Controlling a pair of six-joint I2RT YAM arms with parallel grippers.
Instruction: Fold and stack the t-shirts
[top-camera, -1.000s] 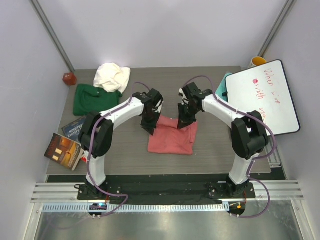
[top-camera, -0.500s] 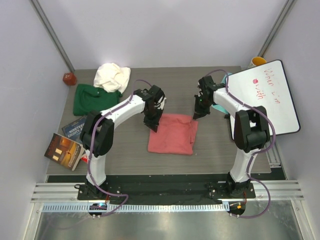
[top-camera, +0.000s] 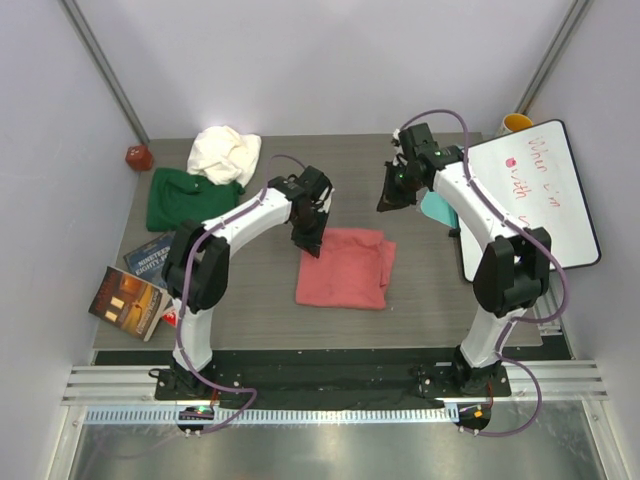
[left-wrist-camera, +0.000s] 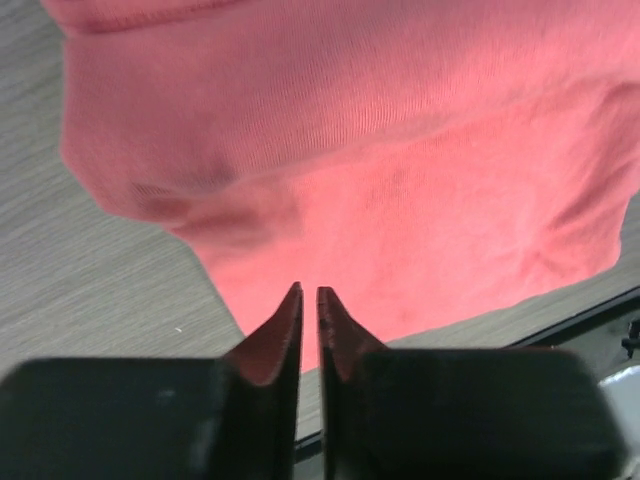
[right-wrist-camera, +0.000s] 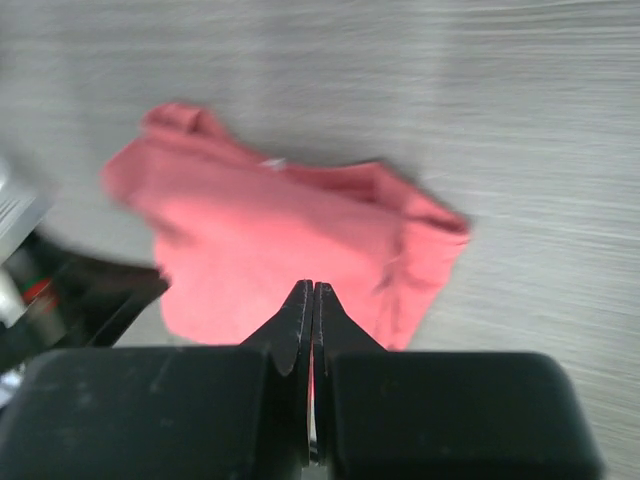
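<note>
At mid-bench (top-camera: 250, 300), the pink shirt (top-camera: 342, 268) lies alone as a folded, roughly rectangular pad, no gripper touching it. A second ago both grippers stood at its far edge. Since then the right gripper (top-camera: 388, 200) has swung away toward the far right and now hangs over bare bench beside the whiteboard (top-camera: 530, 195), well apart from the shirt. Its jaws have narrowed over the same interval and now meet tip to tip, holding nothing. The left gripper (top-camera: 310, 243) has shifted only slightly and sits over the shirt's far left corner. Its jaws, pressed together earlier, now stand parted by a thin slit with no cloth between them, as the left wrist view shows. The far edge of the shirt, which was hidden under the two grippers, is now exposed and lies nearly straight.

The pink cloth shows soft creases and a finely ribbed weave. Its right side carries a doubled layer with a raised fold line, and its corners are rounded. The green shirt (top-camera: 185, 200) lies flat at the far left of the bench. The white shirt (top-camera: 225, 152) sits crumpled, overlapping the green shirt's far edge.
</note>
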